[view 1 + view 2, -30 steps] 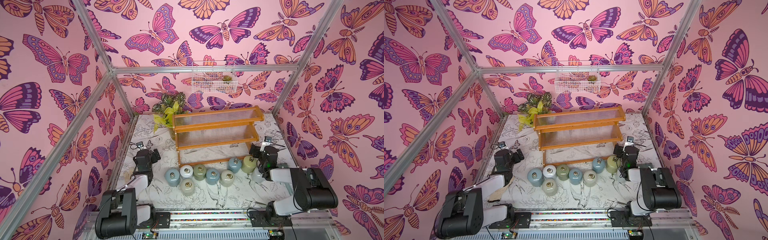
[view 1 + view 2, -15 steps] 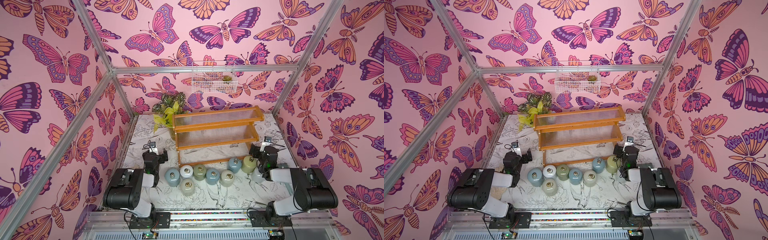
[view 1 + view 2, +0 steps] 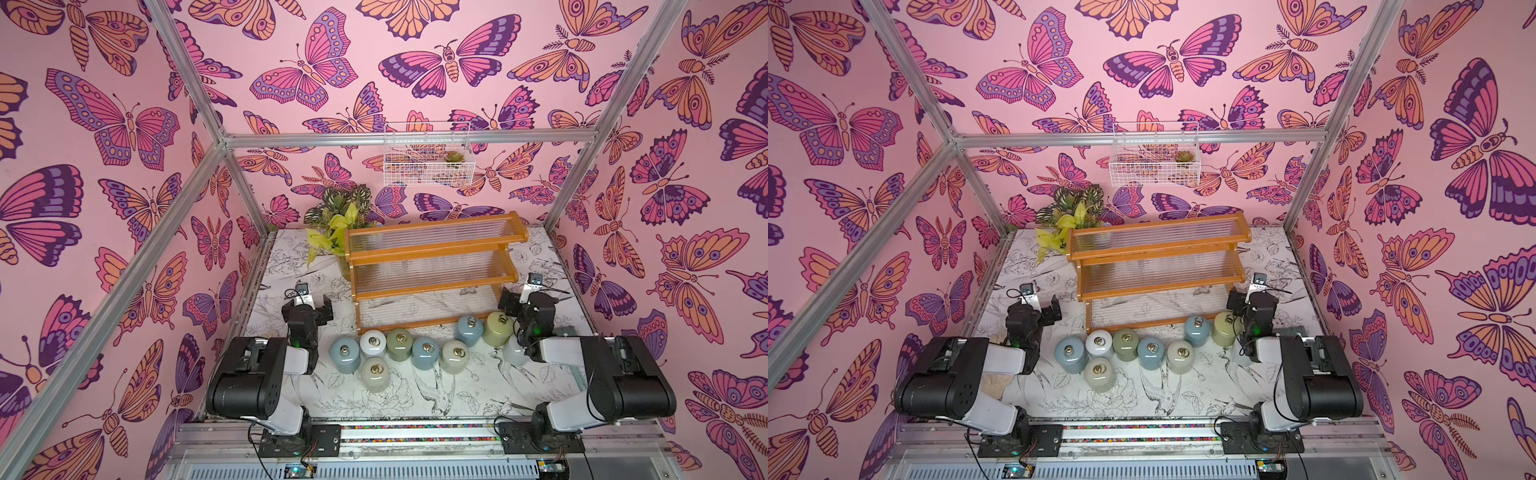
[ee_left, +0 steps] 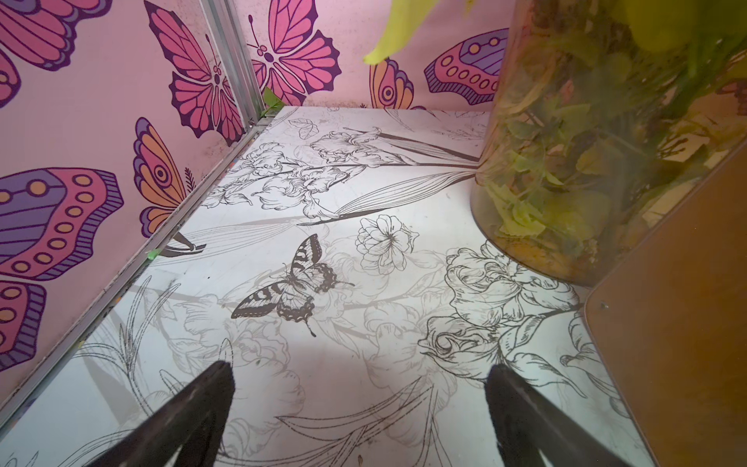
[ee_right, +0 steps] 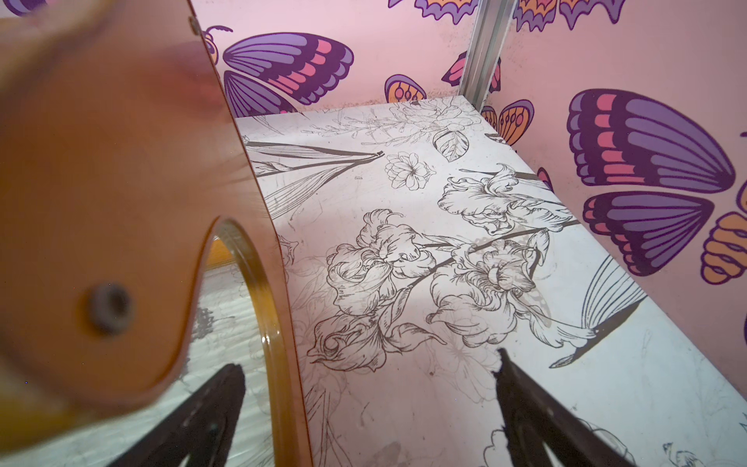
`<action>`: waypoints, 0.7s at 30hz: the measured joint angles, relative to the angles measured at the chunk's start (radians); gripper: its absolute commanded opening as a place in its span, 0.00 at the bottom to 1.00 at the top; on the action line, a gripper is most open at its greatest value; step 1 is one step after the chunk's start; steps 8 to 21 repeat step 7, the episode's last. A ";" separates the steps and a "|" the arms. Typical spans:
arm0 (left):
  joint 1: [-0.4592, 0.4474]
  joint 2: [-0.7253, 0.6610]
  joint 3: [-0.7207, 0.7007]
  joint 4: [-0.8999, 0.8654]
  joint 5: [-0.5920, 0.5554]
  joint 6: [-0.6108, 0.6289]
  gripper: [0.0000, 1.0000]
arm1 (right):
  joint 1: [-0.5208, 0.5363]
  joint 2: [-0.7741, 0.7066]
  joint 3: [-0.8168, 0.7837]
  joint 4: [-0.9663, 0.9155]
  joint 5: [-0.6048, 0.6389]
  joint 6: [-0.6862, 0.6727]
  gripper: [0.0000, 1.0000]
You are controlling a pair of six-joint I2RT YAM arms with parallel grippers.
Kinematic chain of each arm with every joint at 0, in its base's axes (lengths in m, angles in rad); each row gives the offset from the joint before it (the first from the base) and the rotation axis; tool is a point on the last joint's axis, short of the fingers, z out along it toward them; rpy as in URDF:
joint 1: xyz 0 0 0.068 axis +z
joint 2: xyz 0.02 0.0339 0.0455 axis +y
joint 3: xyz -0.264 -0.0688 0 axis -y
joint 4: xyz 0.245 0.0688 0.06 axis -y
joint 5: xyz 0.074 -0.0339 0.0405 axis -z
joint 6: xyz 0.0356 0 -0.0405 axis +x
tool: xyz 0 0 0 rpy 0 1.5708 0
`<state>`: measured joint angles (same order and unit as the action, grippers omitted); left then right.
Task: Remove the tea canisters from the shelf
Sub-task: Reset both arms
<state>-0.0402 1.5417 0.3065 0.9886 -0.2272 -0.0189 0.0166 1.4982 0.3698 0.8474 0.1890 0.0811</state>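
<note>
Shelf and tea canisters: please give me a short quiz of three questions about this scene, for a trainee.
1. True or false: all three tiers of the shelf are bare.
2. The left gripper is: A) open and empty; B) shut on a canister; C) shut on a leaf.
3. Which arm partly covers a white tea canister in a top view?
Key: 1 true; 2 A; 3 the right arm.

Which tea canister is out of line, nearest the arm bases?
The cream canister, standing alone in front of the white canister. The others sit further back, along the foot of the shelf.
</note>
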 measured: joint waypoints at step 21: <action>0.003 0.000 0.045 -0.029 0.002 0.000 1.00 | 0.000 0.000 0.002 -0.003 0.000 0.000 0.99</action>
